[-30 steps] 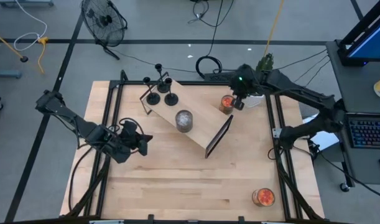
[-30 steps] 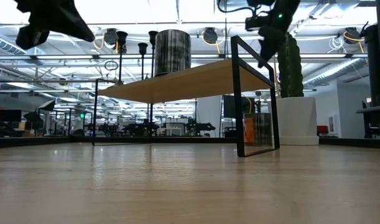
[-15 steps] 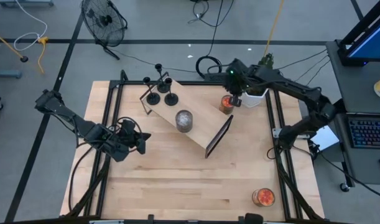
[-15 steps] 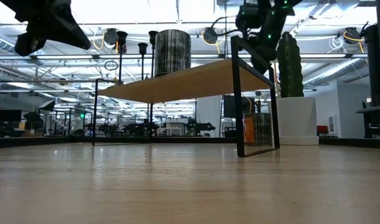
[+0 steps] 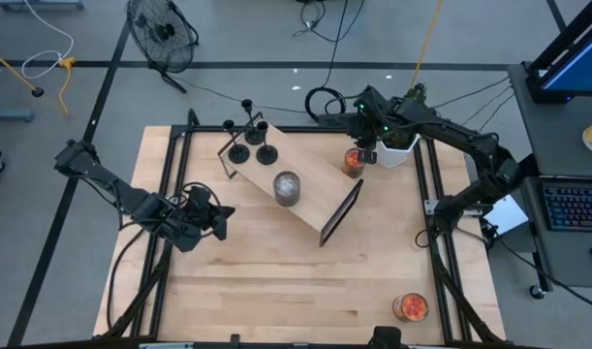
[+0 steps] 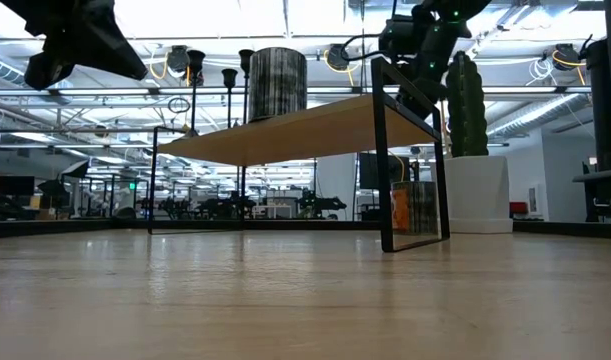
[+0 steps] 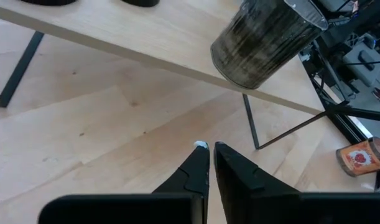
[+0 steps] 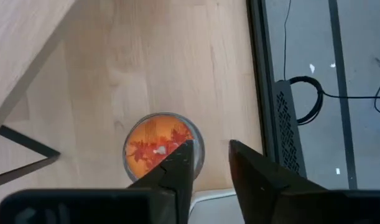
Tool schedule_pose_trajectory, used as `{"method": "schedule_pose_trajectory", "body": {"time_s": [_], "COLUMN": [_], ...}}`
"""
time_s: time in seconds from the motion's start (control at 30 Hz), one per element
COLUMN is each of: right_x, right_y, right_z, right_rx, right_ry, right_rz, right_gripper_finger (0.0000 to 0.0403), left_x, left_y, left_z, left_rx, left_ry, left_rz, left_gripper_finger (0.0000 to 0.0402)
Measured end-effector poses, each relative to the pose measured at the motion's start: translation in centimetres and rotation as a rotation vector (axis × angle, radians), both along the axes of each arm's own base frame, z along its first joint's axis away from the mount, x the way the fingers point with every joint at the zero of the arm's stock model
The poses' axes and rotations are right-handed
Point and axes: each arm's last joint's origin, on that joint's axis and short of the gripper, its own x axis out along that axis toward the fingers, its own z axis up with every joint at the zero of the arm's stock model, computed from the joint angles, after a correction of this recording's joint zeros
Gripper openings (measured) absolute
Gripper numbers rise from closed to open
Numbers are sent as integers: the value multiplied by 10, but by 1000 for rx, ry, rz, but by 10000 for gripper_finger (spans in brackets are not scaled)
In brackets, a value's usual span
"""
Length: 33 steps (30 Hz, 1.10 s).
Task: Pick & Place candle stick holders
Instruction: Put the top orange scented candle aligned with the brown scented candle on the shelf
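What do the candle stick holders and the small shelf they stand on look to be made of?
Candle stick holders: likely metal with a matte black finish, judging by the thin dark stems and flat round bases.
Shelf: pale wood top with visible grain, on thin black legs that look like metal rod or bar.

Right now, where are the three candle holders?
In the high view the candle holders stand together on the shelf's far left end, beyond the grey can.

you have three candle stick holders (image 5: 249, 147) standing at the far left end of the shelf (image 5: 310, 189) on the table (image 5: 276, 281); a can (image 5: 287, 187) sits mid-shelf; a jar (image 5: 353, 161) right of it; another jar (image 5: 410, 307) near-right.
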Motion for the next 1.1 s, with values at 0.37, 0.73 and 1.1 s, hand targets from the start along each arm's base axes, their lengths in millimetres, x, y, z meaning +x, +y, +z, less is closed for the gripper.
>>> {"method": "schedule_pose_trajectory", "body": {"time_s": [0.37, 0.73, 1.1], "right_x": [3, 14, 18], "right_y": [-3, -15, -24], "right_z": [-18, -45, -61], "right_rx": [59, 58, 82], "right_ry": [70, 169, 204], "right_rz": [-11, -8, -9], "right_gripper_finger": [141, 144, 144], "left_x": [0, 3, 4], "left_y": [3, 9, 9], "left_z": [0, 0, -1], "left_rx": [56, 38, 20], "left_ry": [-2, 17, 25], "left_rz": [25, 44, 32], "left_gripper_finger": [33, 33, 33]}}
